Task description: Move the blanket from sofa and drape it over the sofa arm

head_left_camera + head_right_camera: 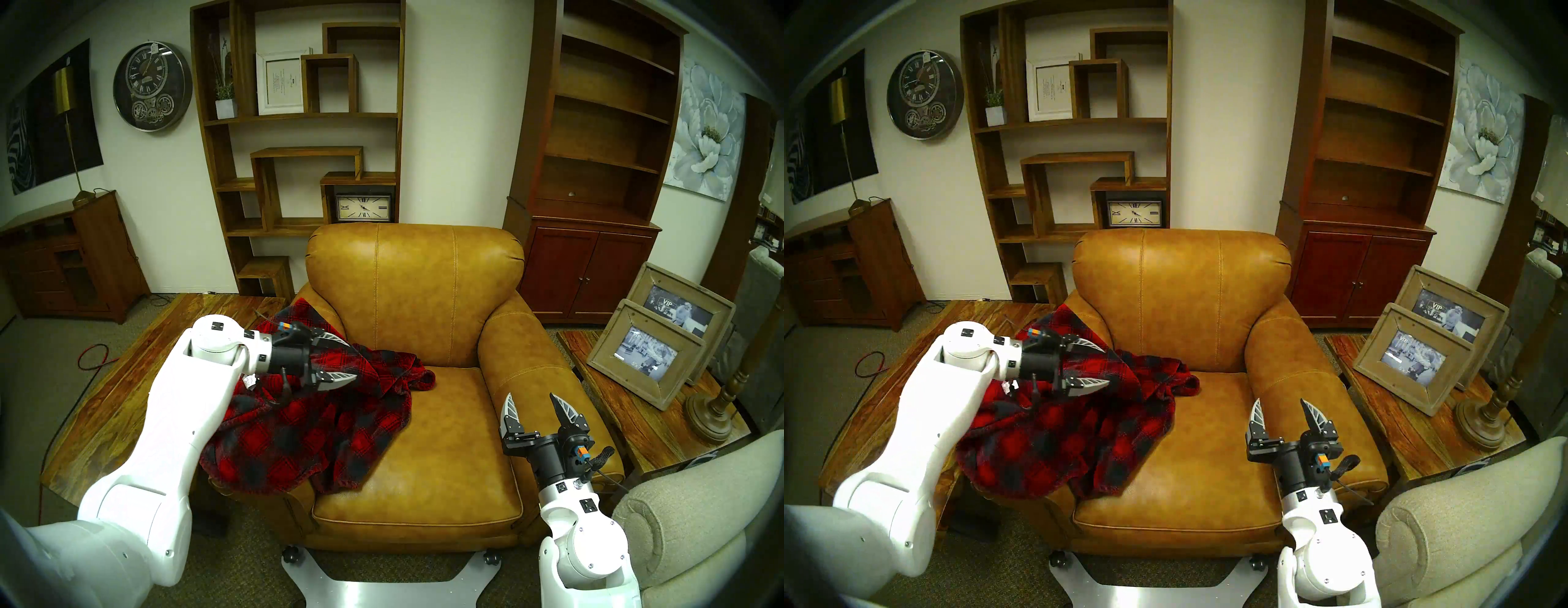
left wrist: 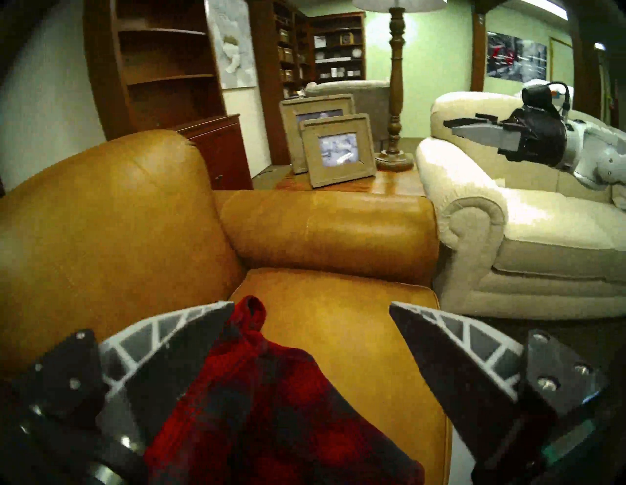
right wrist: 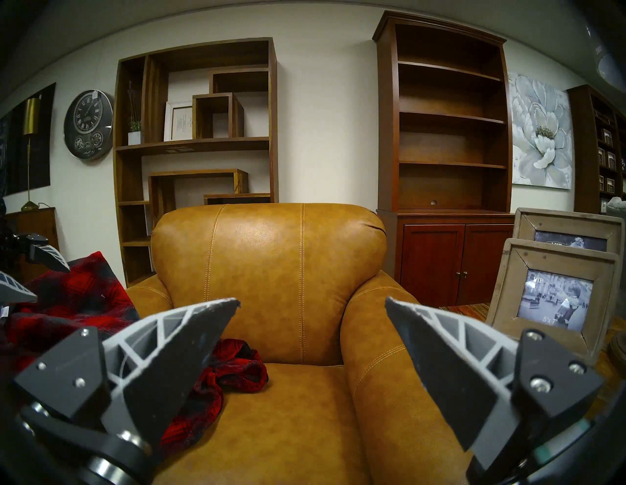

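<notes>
The blanket [image 1: 297, 429] lies heaped over the sofa arm [image 1: 322, 316] on the left, one corner trailing onto the seat; the left gripper [image 1: 335, 358] hovers released above it, apparently letting go; the right gripper [image 1: 536, 409] waits spread, empty.

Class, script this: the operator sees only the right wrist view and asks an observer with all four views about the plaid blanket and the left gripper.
Operator: How much blanket is on the far armrest?
Observer: The blanket covers most of the sofa arm and hangs over its front; one end lies on the sofa seat.
Operator: Is the left gripper gripping it?
Observer: No, the left gripper is open, fingers spread above the cloth.
</notes>
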Controlling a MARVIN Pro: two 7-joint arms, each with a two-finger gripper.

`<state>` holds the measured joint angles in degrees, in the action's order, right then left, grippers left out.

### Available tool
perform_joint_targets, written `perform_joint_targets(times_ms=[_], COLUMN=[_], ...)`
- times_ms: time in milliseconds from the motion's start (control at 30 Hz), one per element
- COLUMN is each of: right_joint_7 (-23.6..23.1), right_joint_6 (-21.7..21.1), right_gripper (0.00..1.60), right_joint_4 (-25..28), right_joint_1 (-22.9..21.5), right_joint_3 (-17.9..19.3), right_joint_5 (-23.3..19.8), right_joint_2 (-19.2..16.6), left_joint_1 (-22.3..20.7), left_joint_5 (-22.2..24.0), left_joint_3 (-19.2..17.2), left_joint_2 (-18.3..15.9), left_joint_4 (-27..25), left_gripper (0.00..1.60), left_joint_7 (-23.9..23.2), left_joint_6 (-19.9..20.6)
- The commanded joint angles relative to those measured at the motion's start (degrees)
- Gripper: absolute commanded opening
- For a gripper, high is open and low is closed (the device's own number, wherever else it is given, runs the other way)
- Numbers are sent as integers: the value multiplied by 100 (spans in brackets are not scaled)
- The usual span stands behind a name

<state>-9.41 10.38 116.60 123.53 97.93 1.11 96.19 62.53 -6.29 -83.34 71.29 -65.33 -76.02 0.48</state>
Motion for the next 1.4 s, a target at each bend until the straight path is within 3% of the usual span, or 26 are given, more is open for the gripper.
perform_joint_targets(times_ms=[0,400,667,800,1100,1367], right_joint_7=[-3,-3,-4,-4,-4,-3], right_joint_6=[39,43,43,40,36,35], right_gripper=[160,160,160,160,160,160], right_joint_4=[130,161,194,201,209,194], right_joint_1=[-43,-32,-13,-8,-3,-12], right_joint_3=[-4,-6,-8,-9,-9,-8], right_joint_5=[0,0,2,3,3,1], right_joint_2=[-7,-9,-8,-8,-8,-9], left_joint_1=[193,319,350,160,-269,-626], left_joint_5=[-780,-2836,-4296,-4853,-5796,-6049], left_joint_3=[602,1138,1479,1673,2040,2178], left_joint_2=[198,-129,65,283,617,825], left_joint_4=[-526,-1043,-954,-711,439,1267], left_gripper=[160,160,160,160,160,160], left_joint_7=[574,1870,2695,3085,3981,4776], left_joint_6=[-37,376,888,978,947,749])
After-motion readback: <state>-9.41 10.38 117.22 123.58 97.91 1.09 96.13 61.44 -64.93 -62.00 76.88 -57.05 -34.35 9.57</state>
